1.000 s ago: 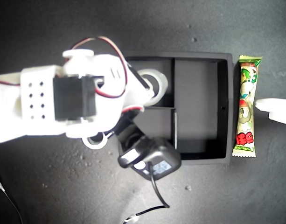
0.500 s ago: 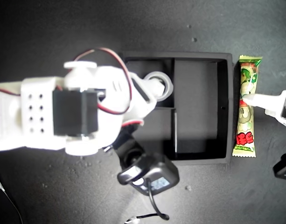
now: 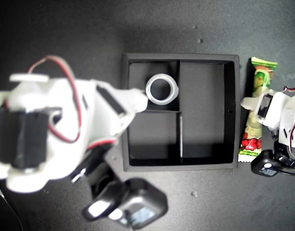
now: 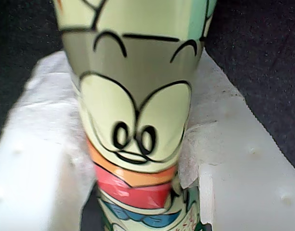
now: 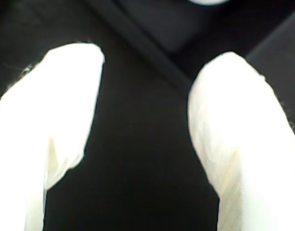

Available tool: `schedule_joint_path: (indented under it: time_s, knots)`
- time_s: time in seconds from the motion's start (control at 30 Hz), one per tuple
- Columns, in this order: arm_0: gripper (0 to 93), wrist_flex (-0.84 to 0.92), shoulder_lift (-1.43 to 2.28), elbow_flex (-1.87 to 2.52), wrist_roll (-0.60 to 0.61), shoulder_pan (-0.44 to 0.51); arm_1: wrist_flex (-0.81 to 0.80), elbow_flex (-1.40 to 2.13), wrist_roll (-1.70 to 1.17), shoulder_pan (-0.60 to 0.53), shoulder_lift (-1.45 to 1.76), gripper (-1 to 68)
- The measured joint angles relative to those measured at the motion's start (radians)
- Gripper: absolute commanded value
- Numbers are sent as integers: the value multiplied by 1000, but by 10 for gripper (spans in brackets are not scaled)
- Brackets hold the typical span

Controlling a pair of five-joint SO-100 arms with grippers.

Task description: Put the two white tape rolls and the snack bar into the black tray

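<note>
One white tape roll (image 3: 161,89) lies in the black tray's (image 3: 185,167) small compartment that sits upper left in the exterior view. My second gripper (image 3: 130,108) hovers over the tray's wall on the exterior view's left, open with nothing in it. In the second wrist view its fingers (image 5: 60,115) stand apart over a tray wall (image 5: 152,53), with a sliver of the roll (image 5: 210,1) beyond. The snack bar (image 3: 262,77) lies just outside the tray's wall on the exterior view's right, slightly tilted. My first gripper (image 3: 262,108) is shut on its middle. The bar (image 4: 133,120) fills the first wrist view between both fingers (image 4: 224,159).
The tray's long compartment (image 3: 202,110) and the second small compartment (image 3: 152,134) hold nothing. The second arm's bulky white body (image 3: 46,130) and black camera (image 3: 133,207) cover the table on the exterior view's left. A black camera (image 3: 267,167) hangs below my first gripper.
My second gripper has let go of the tape roll in the compartment and drawn back toward the exterior view's left. My first gripper came in from the right and shut on the snack bar, tilting it.
</note>
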Motion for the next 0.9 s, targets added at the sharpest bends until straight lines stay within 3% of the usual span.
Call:
schedule_joint_path:
  time_s: [0.2,0.33,0.5,0.63,0.9]
  knots:
    - [128,-17,160,264,-87,89,302,-202,169,29,-2,-3]
    - [131,-167,324,563,-141,126,552,-393,400,26,-2,-4]
    - [135,-388,480,907,-179,166,698,-614,537,23,-2,-5]
    - [138,-546,506,1052,-187,181,664,-769,535,48,0,-5]
    - [139,-689,434,1080,-206,224,311,-689,0,32,-2,-3]
